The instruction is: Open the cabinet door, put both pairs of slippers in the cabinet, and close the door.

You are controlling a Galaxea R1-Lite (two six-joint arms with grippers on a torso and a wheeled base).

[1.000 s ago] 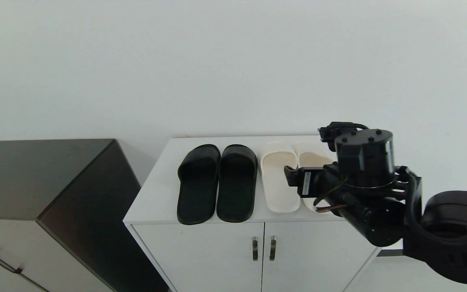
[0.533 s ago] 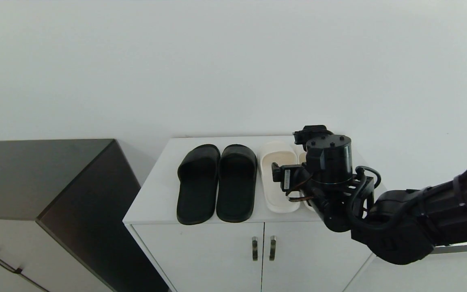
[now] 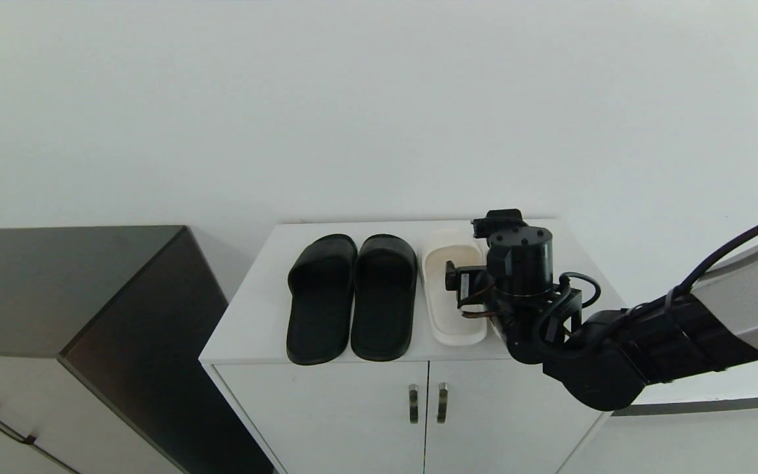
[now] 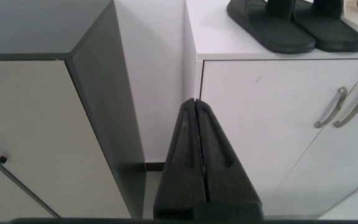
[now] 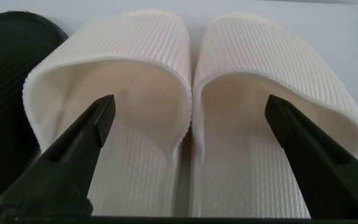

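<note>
My right gripper (image 5: 190, 106) is spread wide and holds nothing. It hangs over the heel end of the white slippers (image 5: 142, 155), one fingertip (image 5: 104, 106) in front of each strap opening. I cannot tell whether the fingers touch the soles. The two white slippers lie side by side with their inner edges touching, toes toward the wall (image 3: 379, 99).

Just beside them, on my left, sit the black slippers (image 3: 382, 296), also a close pair. The nearer black one is almost against the white one, so there is little room for a finger on that side. All four lie on top of the white cabinet (image 3: 254, 316). The black heels reach the front edge and the white heel stops just short of it. There is bare top behind the toes and a wider bare strip to the left of the black pair. My own right arm hides the front part of the top's right edge.

Both cabinet doors (image 3: 326, 421) are closed, their two handles (image 3: 414, 403) close together at the middle seam.

My left gripper (image 4: 195, 109) has its fingers pressed together on nothing. It sits low, facing the narrow gap between the white cabinet and the dark-topped unit (image 3: 56, 283), which stands close on the left.
</note>
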